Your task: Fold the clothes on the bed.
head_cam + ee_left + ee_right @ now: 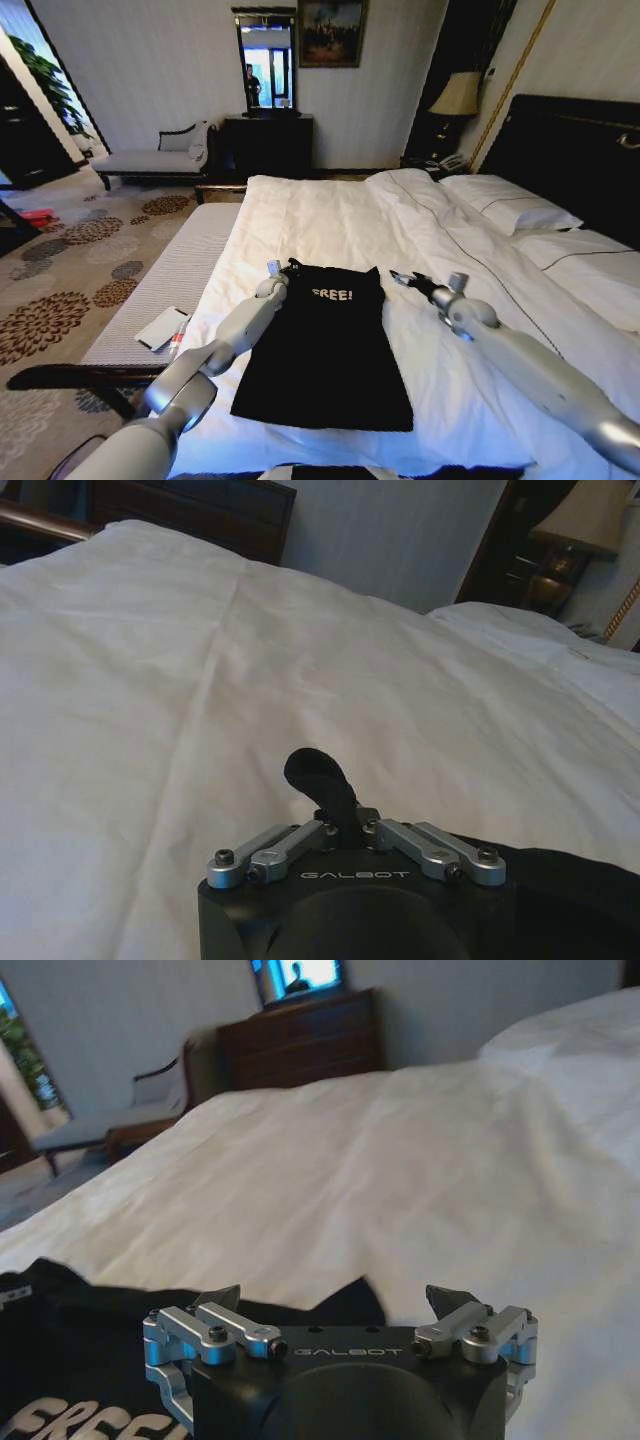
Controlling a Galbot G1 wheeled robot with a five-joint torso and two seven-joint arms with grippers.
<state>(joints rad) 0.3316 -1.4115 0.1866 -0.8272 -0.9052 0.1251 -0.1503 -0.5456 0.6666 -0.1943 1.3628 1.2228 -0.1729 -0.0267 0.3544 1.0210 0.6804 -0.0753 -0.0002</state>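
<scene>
the black garment (325, 345) lies flat on the white duvet of the bed (330, 215), near the foot side that is close to the robot, with the white lettering at its far end and the long side pointing toward the robot. the left gripper (287, 268) is at the far left corner of the garment, and in the left wrist view its fingers are pressed together on a small fold of the black cloth (322, 778), which stands up between them as a little loop. so the left gripper (345, 830) is closed and holding the corner of the garment. the right gripper (402, 278) is just beside the far right corner of the garment, above the duvet, and i cannot tell if it touches the cloth. in the right wrist view its fingers are wide apart with nothing between them (340, 1305), and the black garment (70, 1360) with part of the lettering is seen under and beside it. at the left of the bed there is a grey bench (165, 285) with a small white object (160, 328) on it.
</scene>
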